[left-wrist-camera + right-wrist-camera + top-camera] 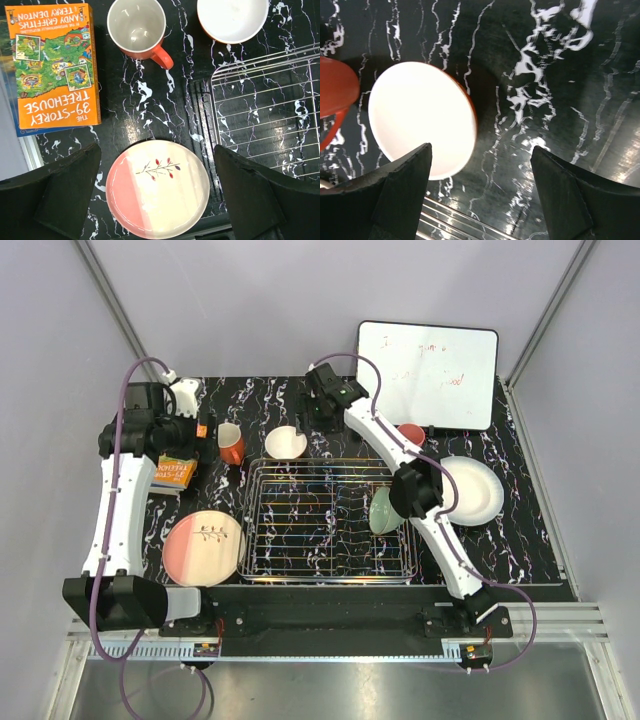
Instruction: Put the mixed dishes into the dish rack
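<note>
The silver wire dish rack (325,525) stands mid-table with a pale green bowl (383,510) in its right side. The pink-and-cream twig plate (203,545) lies left of it, the white plate (472,490) right of it. The orange-red mug (231,445) and the orange bowl with white inside (286,442) sit behind the rack. A small reddish cup (411,432) is partly hidden by the right arm. My left gripper (156,162) is open, high up behind the twig plate (157,190). My right gripper (481,147) is open and empty just right of the orange bowl (420,125).
An orange-green book (52,65) lies at the left by the mug (137,27). A whiteboard (428,375) leans at the back right. The rack's wire rim shows in the left wrist view (215,115) and the right wrist view (455,220).
</note>
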Action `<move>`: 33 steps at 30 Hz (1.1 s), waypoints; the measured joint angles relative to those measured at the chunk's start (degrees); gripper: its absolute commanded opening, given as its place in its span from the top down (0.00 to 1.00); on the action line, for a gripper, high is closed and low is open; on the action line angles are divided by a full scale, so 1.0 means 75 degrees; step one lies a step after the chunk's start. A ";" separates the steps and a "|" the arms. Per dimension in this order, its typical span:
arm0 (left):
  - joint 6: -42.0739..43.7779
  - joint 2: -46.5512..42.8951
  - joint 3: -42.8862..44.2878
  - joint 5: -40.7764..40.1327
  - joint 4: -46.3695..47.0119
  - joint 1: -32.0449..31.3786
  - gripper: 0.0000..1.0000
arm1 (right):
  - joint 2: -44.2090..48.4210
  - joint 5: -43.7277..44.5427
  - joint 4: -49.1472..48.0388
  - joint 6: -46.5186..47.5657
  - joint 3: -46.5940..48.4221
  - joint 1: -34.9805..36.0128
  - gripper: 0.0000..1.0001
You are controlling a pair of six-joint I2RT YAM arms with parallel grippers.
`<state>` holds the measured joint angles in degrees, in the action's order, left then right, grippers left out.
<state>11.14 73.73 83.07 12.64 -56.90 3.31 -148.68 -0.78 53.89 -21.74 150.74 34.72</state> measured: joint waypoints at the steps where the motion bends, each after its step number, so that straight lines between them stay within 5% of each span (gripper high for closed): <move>1: 0.0000 0.0050 0.0000 0.0026 0.0000 0.0000 0.01 | -0.0052 -0.0149 -0.0073 -0.0055 0.0000 -0.0020 0.14; 9: 0.0003 0.0149 -0.0015 0.0050 0.0003 0.0000 0.01 | -0.0618 -0.0930 -0.0478 -0.0425 -0.0006 -0.0067 0.18; 19: 0.0070 0.0096 -0.0370 0.0583 0.0143 -0.0032 0.01 | -0.0874 -0.1058 -0.0807 -0.0761 -0.0061 -0.0067 0.39; 28: 0.0364 0.0286 -0.0860 0.1119 0.0402 -0.0399 0.01 | -0.1148 -0.1320 -0.1046 -0.1075 -0.0093 -0.0070 0.73; 33: 0.0761 0.0749 -0.0874 0.1244 0.0711 -0.0746 0.01 | -0.1192 -0.1393 -0.1180 -0.1125 -0.0178 -0.0073 1.00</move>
<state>16.84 79.35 76.51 21.98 -51.57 -2.28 -157.62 -11.22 45.04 -30.17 149.40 34.17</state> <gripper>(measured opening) 0.988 0.139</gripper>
